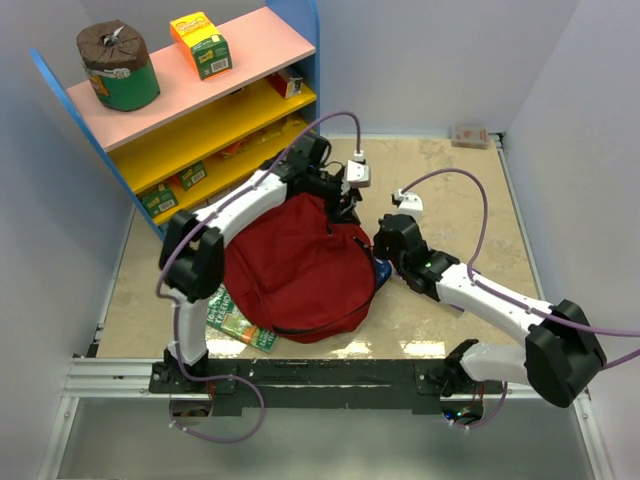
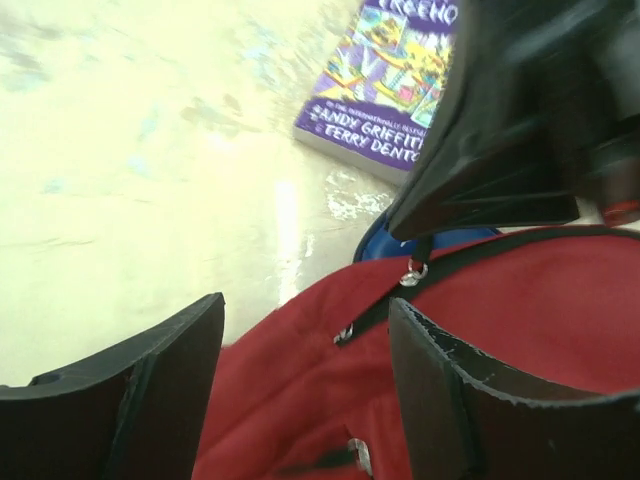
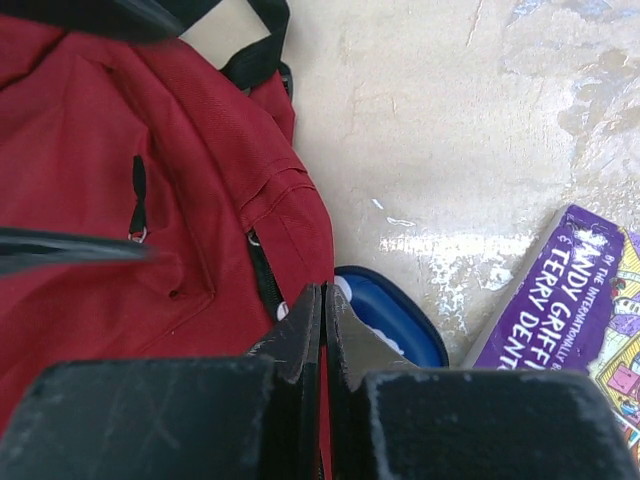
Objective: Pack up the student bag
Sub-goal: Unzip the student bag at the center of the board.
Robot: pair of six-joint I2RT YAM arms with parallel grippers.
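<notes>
**Red bag mid-table, one gripper open, one closed**

We see the student bag (image 1: pixel 300 265) lying on the table (image 1: pixel 470 200) between the two arms. Over its far edge the left gripper (image 2: pixel 305 335) stands open, holding nothing. The right gripper (image 3: pixel 322 305) is closed at the bag's right edge, just beside a blue pencil case (image 3: pixel 400 325). A purple book (image 3: pixel 575 305) lies near.

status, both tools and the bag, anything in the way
Left tool open over the student bag. Right tool shut at its edge. Blue pencil case against it, purple book nearby.
</notes>
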